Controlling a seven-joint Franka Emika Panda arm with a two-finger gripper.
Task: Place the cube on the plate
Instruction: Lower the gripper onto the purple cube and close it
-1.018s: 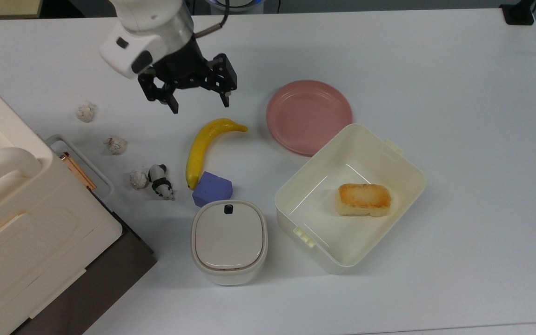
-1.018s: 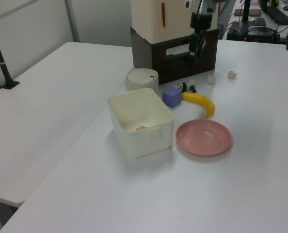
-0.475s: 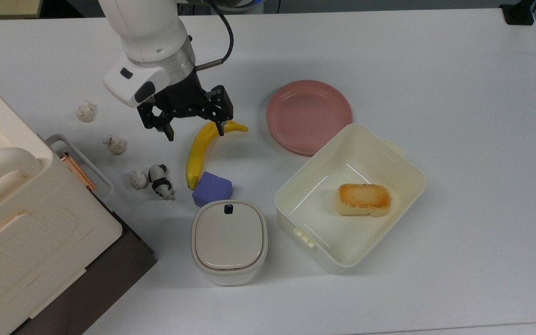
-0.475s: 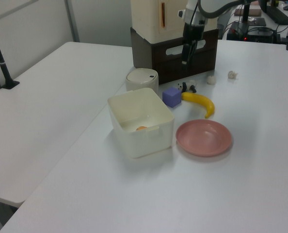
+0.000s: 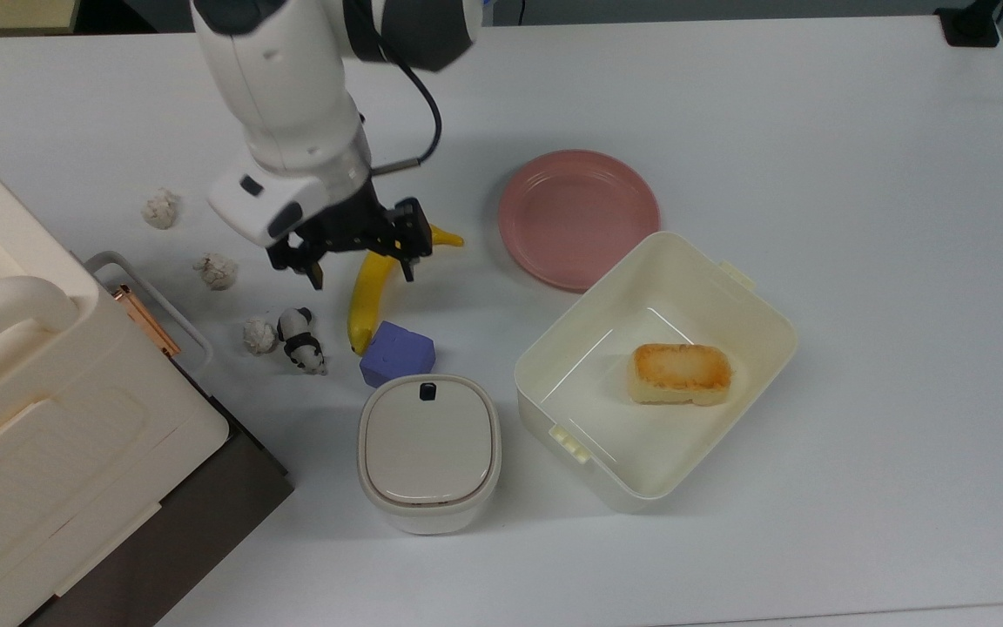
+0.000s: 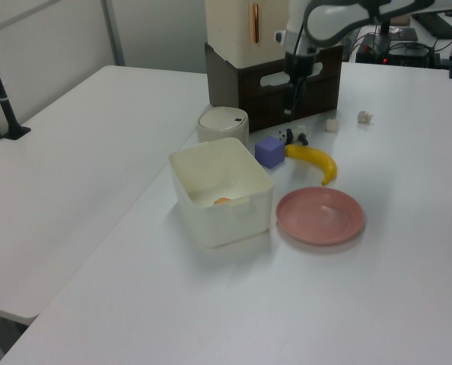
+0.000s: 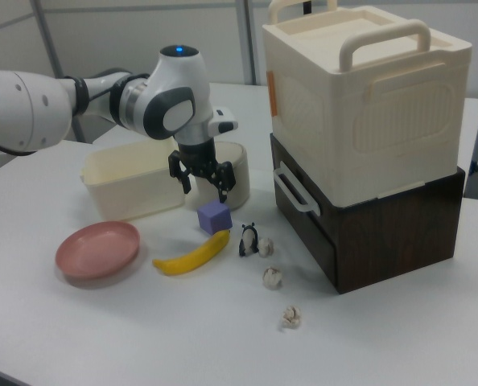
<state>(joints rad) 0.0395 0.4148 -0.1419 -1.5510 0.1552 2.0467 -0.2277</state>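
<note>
In the top view, the black two-finger gripper (image 5: 360, 272) hangs from a glossy white arm with its fingers spread apart and nothing between them, over the upper part of a smooth yellow curved banana (image 5: 371, 296), whose middle the gripper partly hides. The small matte periwinkle cube (image 5: 397, 353) sits on the white tabletop (image 5: 858, 218) at the banana's lower tip, just above a rounded cream lidded canister (image 5: 428, 450). The round dusty-pink plate (image 5: 578, 218), flat with a raised rim, lies bare toward the top view's right of the banana; its lower edge is covered by a cream rectangular plastic container (image 5: 654, 370) holding a browned loaf-shaped bread piece (image 5: 681, 373). A tiny black-and-white panda figure (image 5: 299, 340) and three crumpled white wads (image 5: 216, 270) lie to the top view's left.

In the left view, the cube (image 6: 269, 151) stands between the canister (image 6: 222, 125) and the banana (image 6: 314, 161), well apart from the plate (image 6: 319, 216). The gripper (image 6: 290, 103) is dark against a brown wooden box (image 6: 317, 95), and its fingers are hard to make out there.

In the right view, the gripper (image 7: 203, 181) hovers open above and slightly to the left of the cube (image 7: 215, 217). The plate (image 7: 97, 250) lies at the right view's left; a large cream handled case (image 7: 360, 96) is stacked on the brown box.
</note>
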